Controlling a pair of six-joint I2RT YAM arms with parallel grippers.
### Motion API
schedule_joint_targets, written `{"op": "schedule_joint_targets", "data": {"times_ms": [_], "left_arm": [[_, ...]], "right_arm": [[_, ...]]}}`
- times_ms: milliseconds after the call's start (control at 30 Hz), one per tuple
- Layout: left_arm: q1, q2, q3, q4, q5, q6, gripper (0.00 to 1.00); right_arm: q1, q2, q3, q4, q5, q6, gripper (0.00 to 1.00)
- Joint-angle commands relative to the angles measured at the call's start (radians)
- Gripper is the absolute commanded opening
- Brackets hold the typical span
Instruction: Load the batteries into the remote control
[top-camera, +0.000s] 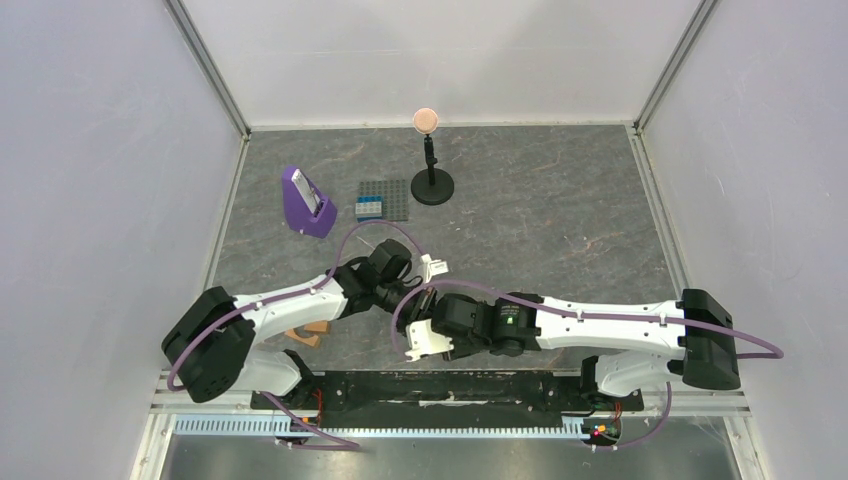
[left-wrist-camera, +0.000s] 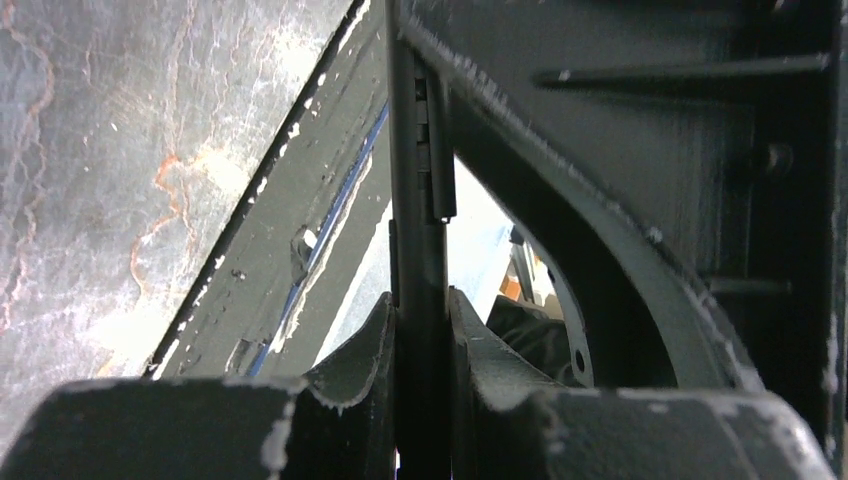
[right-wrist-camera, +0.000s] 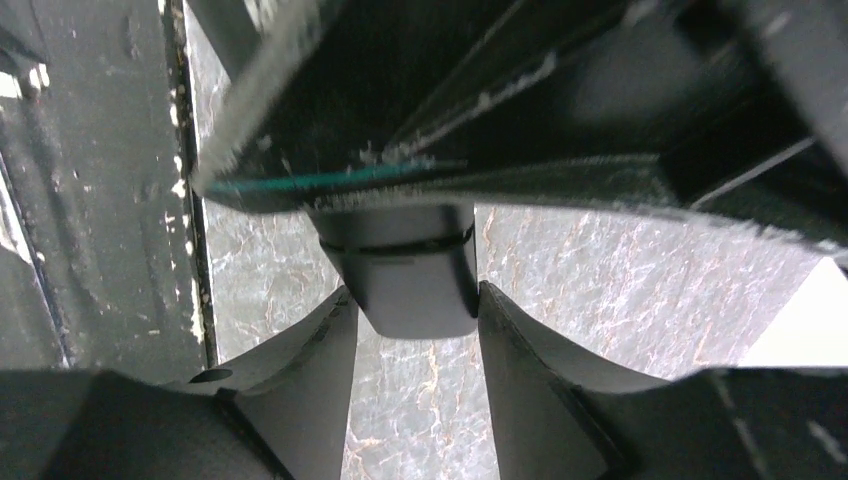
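Left wrist: one remote control (left-wrist-camera: 416, 200), edge-on, points straight out of pinching left gripper (left-wrist-camera: 420, 302); right gripper (right-wrist-camera: 415, 293) straddles its end, grip unclear.

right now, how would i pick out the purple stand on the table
Look at the far left of the dark marbled table, just left of the grey studded baseplate. The purple stand is a slanted wedge with a pale slab leaning on it, unlike the flat baseplate and the thin black post further right.
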Motion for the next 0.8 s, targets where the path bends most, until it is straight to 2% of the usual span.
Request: {"op": "schedule_joint_targets", "data": {"times_ms": [0,333,567,700,767], "left_arm": [[-0.011,0.000,0.018,0.188,-0.008,0.011,0.02],[-0.004,0.050,-0.026,0.266,-0.034,-0.012,0.02],[0.014,0.079,-0.046,0.288,-0.052,-0.007,0.02],[0.056,0.079,-0.064,0.286,-0.102,-0.015,0.02],[0.071,0.075,-0.063,0.261,-0.126,-0.003,0.02]], "right_arm": [[0.011,-0.026,0.000,0.232,-0.014,0.039,0.49],[-0.009,-0.104,-0.066,0.278,-0.027,0.095,0.59],[-0.035,-0.171,-0.115,0.294,-0.035,0.135,0.62],[-0.059,-0.235,-0.155,0.320,-0.032,0.220,0.63],[-0.079,-0.272,-0.172,0.329,-0.024,0.310,0.66]]}}
